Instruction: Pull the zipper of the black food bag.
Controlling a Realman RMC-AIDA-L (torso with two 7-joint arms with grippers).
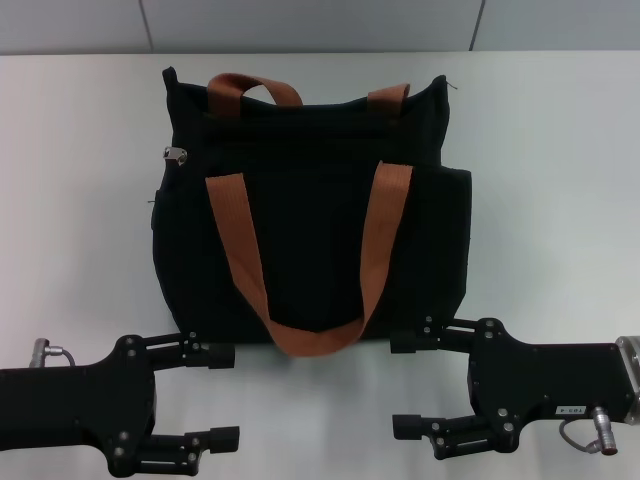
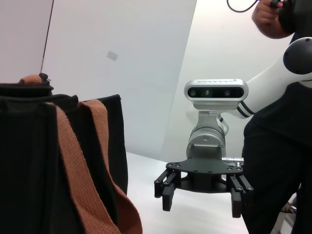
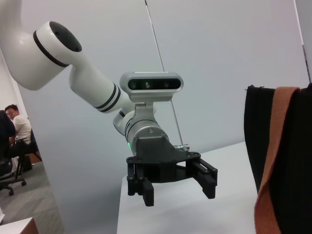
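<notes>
**Both grippers wait, wide open, near the bag**

Head view: the black food bag [image 1: 310, 210] stands on the white table [image 1: 560, 160], brown straps [image 1: 385, 230] hanging down its front. The zipper [image 1: 176, 153] is up at its top left edge. The left gripper [image 1: 222, 396] and right gripper [image 1: 410, 384] sit low, holding nothing.

Left wrist view: the right gripper [image 2: 201, 198] hangs beside the bag [image 2: 29, 161], fingers spread.

Right wrist view: the left gripper [image 3: 174, 186] is open too.

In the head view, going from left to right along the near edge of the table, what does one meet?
Left gripper, open → hanging loop of the rust-brown strap handle of the black food bag → right gripper, open.
</notes>
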